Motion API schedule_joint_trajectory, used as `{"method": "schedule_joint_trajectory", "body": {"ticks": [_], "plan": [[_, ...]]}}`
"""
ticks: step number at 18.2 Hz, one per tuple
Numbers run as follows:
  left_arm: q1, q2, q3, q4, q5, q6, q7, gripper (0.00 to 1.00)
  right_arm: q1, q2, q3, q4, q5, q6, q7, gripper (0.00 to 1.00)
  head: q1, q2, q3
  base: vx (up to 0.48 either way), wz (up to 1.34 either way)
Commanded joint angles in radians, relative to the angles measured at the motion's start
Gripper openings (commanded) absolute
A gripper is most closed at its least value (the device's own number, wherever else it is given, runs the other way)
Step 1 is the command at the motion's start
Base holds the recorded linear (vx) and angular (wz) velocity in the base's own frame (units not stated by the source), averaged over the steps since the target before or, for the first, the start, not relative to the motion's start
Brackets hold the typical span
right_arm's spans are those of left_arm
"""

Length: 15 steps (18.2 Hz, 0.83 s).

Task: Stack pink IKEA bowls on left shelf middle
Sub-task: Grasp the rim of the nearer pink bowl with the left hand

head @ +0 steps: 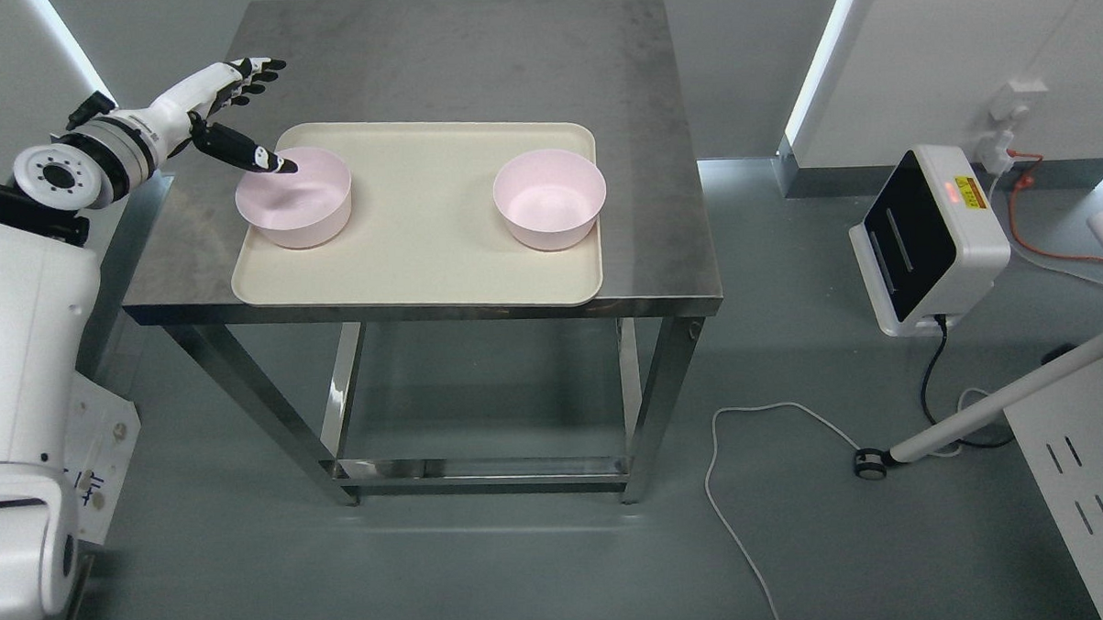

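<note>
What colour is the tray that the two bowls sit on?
The tray is a pale cream, seen in the head view, under both pink bowls.

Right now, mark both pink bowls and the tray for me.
left pink bowl (305, 218): head view, on its front outer wall.
right pink bowl (548, 205): head view, on the inside bottom.
cream tray (421, 259): head view, on the bare surface between the bowls.

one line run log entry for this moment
stage: reaching | left hand: open, thumb over rim of left pink bowl, no grasp | right pink bowl: untouched on tray | bowls: apart, unstacked | right hand: unseen
</note>
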Motion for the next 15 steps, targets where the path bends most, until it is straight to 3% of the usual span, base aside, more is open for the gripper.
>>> {"method": "schedule_joint_trajectory", "body": {"ticks": [1,15], "plan": [[-0.001,0.037,-0.002,0.071,-0.036,-0.004,-0.052,0.95,0.029,-0.017,-0.011,-0.034,0.0,0.0,0.0,1.0,0.0,0.0,0.0,0.056,0.0],[-0.001,-0.098,0.03,0.055,-0.019,-0.004,-0.05,0.77,0.029,-0.017,-0.011,-0.034,0.0,-0.001,0.0,1.0,0.0,0.0,0.0,0.012,0.0]]}}
